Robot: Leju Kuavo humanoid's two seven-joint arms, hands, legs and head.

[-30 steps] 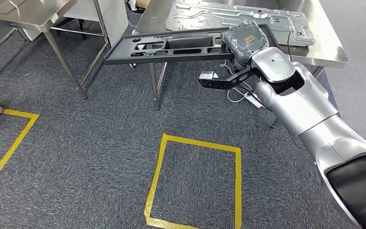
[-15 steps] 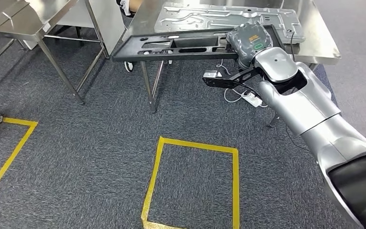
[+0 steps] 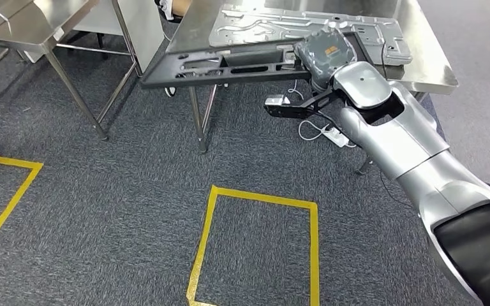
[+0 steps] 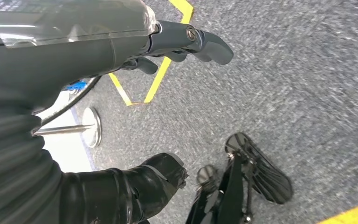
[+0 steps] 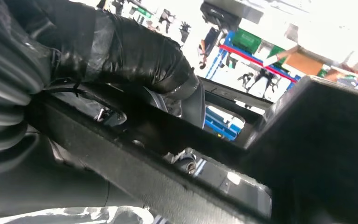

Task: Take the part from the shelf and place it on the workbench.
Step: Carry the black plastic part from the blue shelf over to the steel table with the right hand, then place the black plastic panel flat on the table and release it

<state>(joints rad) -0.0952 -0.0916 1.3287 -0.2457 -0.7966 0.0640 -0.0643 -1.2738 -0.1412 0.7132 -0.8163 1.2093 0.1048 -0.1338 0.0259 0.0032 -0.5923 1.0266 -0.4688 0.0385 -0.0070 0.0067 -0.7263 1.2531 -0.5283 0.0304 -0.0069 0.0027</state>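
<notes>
The part (image 3: 230, 64) is a long black frame with cut-outs, held level out to the left beside the front edge of the steel workbench (image 3: 434, 67). My right hand (image 3: 327, 54) grips its right end, just over the bench edge. In the right wrist view the dark fingers (image 5: 135, 51) wrap around the black frame (image 5: 307, 140). My left hand (image 4: 74, 56) hangs above the carpet, its fingers (image 4: 196, 39) and thumb apart with nothing between them.
A silver stamped metal plate (image 3: 293, 25) lies on the workbench behind the part. A second steel table (image 3: 38, 25) stands at the upper left. Yellow tape squares (image 3: 255, 197) mark the grey carpet. A power strip with cable (image 3: 332, 135) lies under the bench.
The whole view has shifted a little as the camera moved. My right hand still grips the part at the bench edge; the part's far end sits about as high as half a second ago.
</notes>
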